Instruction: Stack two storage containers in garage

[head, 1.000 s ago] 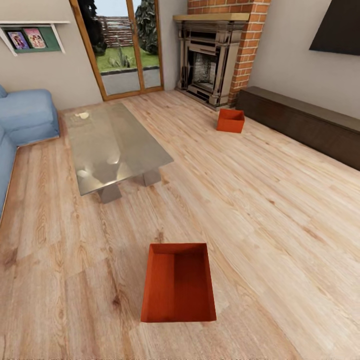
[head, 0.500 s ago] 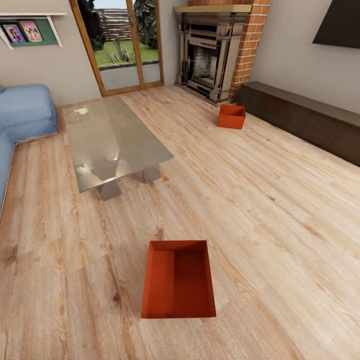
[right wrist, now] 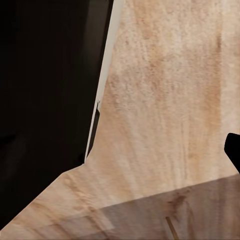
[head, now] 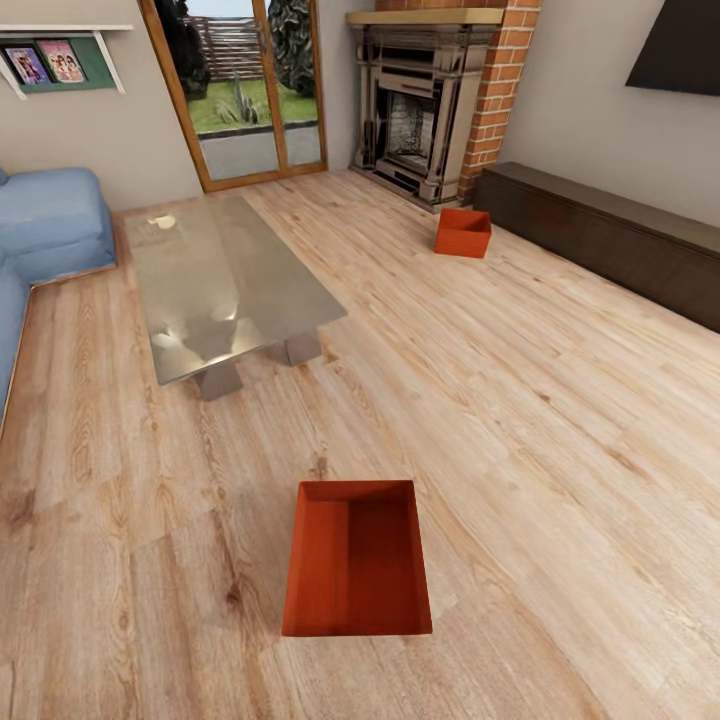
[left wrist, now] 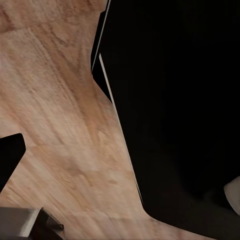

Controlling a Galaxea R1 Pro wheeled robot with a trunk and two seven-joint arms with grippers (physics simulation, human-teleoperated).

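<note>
Sofa (head: 45,235) cut off at edge

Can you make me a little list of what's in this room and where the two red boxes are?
room: living room, light wood-plank floor
near container: on the floor, just ahead of the robot, open, empty
far container: on the floor beside the brick fireplace
coffee table: glass, left of centre
sofa: blue, far left
moved so far: none
</note>
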